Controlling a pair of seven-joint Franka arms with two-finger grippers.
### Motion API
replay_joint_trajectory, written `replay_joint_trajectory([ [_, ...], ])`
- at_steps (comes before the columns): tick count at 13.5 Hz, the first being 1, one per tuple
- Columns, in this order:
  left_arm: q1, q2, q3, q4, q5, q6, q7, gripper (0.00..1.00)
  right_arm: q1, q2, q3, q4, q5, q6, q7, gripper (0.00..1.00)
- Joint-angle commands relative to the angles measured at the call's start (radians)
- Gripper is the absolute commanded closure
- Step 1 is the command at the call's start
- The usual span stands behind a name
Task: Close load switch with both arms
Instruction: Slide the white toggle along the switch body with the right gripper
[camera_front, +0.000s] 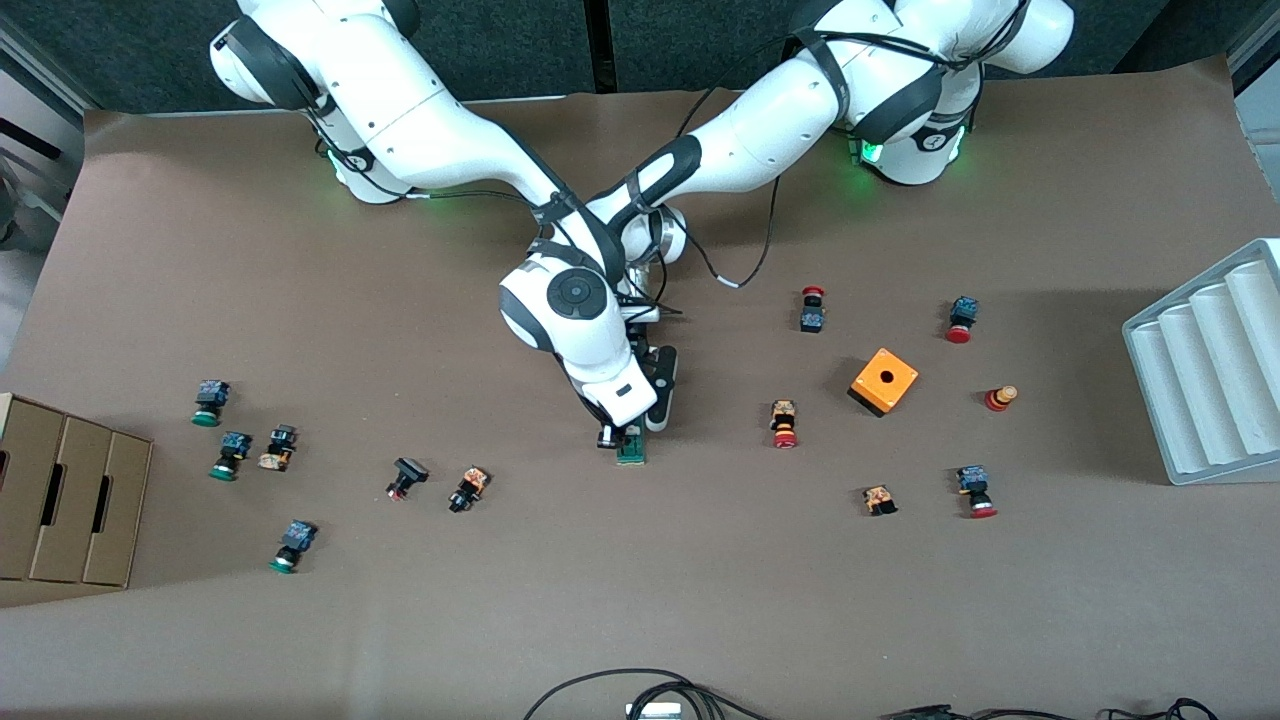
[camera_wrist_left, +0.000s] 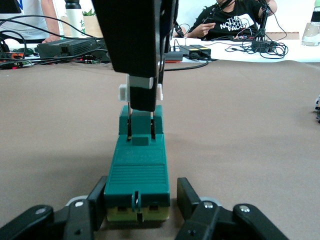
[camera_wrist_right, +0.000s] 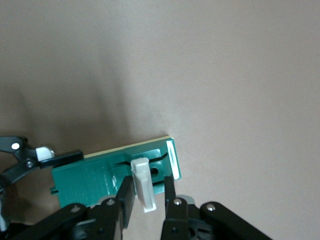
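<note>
The right gripper (camera_wrist_right: 147, 197) is pinching the white sliding piece (camera_wrist_right: 142, 182) of the load switch (camera_front: 631, 447), mid-bench. The left gripper (camera_wrist_left: 139, 212) is part open around the green body. The slider seems not yet pushed home, so closing remains.

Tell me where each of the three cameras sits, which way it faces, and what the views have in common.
Front view: high across the table, facing both white arms; left pincer and right pincer meet at the narrow green load switch.
Left wrist view: low on the left arm, looking along the switch; its own fingers stand part open around it.
Right wrist view: on the right arm, looking down; its pincer is shut on the white sliding piece.
Shared: all three show the switch and both pincers.
</note>
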Motion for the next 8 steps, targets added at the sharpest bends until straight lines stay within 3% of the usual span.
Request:
replay_joint_trajectory([
  [1,-0.015,0.025,0.012,0.026,0.013,-0.002,-0.017,0.38,-0.013,-0.009,-0.001,0.009,-0.045,0.012,0.021,0.69],
  [8,-0.016,0.026,0.012,0.025,0.013,-0.002,-0.017,0.38,-0.015,0.000,-0.001,0.029,-0.045,0.012,0.022,0.69],
])
